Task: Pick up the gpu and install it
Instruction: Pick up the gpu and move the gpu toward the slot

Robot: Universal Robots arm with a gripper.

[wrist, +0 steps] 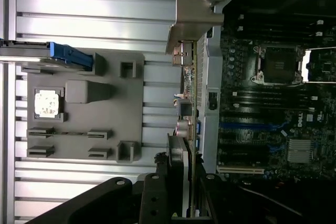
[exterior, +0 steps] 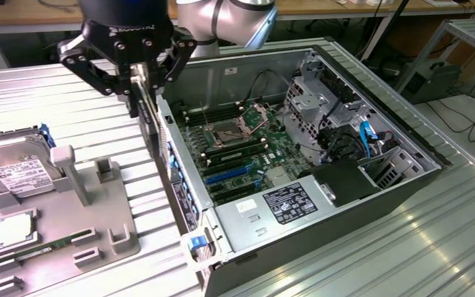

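Gripper (exterior: 138, 86) clamps the gpu (exterior: 143, 111), holding it edge-on just beside the computer case (exterior: 221, 77) wall, not yet over its slots (exterior: 225, 175).

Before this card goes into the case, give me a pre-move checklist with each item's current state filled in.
1. Grip: ok, gripper shut on the gpu.
2. gpu off the grey tray: ok.
3. gpu over the blue slot: not ok, it hangs beside the case wall, on the tray's side.
4. The blue slot empty: ok.
5. The bracket lined up with the case's rear: cannot tell.
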